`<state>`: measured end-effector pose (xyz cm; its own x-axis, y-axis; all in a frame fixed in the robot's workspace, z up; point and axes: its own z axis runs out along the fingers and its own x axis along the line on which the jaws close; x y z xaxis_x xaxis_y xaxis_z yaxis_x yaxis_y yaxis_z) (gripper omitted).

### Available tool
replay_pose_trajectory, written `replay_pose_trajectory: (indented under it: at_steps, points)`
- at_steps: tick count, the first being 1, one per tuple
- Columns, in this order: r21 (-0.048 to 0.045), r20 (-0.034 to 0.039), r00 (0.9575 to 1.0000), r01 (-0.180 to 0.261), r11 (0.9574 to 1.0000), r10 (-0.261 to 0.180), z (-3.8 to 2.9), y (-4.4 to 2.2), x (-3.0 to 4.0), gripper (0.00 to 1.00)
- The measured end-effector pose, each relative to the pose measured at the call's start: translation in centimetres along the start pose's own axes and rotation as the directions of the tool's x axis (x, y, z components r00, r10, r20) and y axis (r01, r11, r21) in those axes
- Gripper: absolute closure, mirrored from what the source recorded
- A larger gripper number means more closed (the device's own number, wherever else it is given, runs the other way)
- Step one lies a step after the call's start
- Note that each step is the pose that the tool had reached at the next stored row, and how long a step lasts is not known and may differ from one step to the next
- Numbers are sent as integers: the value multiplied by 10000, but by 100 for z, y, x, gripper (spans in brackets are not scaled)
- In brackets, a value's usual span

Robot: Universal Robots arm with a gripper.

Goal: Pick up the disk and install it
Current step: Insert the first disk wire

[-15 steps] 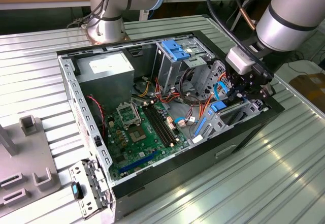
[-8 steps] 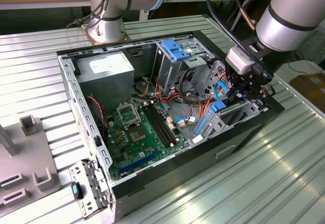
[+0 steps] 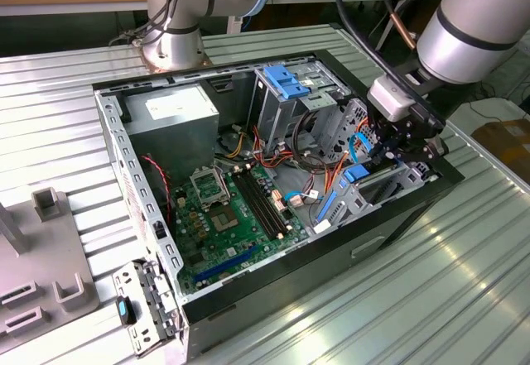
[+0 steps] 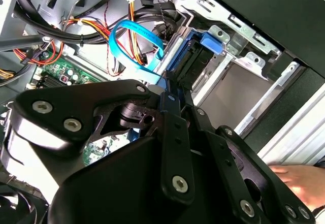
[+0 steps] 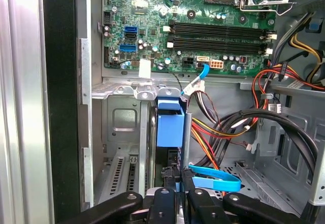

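The disk (image 5: 170, 125) stands on edge in the metal drive bay (image 5: 119, 127) at the front corner of the open computer case (image 3: 397, 224). Its bright blue carrier rail (image 4: 185, 64) and the blue tab (image 4: 210, 43) at its end show in the second wrist view. In the exterior view the disk (image 3: 358, 175) sits low at the case's right side, under the arm. My gripper (image 5: 176, 183) reaches down into the bay and is shut on the disk's near edge, with one black finger (image 5: 161, 198) on each side. The same grip shows in the second wrist view, gripper (image 4: 170, 94), and in the exterior view, gripper (image 3: 396, 151).
A thin blue ribbon cable (image 5: 216, 179) loops beside the fingers, among bundles of black, orange and yellow wires (image 5: 238, 127). The motherboard (image 3: 228, 216), power supply (image 3: 170, 108) and a tall cage with a light-blue latch (image 3: 286, 82) fill the case. A hand (image 4: 294, 176) rests outside the case wall.
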<state>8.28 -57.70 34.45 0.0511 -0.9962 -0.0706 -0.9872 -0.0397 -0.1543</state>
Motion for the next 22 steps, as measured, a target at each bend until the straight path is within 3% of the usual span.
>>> replay_pose_trajectory:
  at_steps: [22]
  points:
    - [0, -1, 10000, -1, 10000, 1, 61, 10, 5, 84]
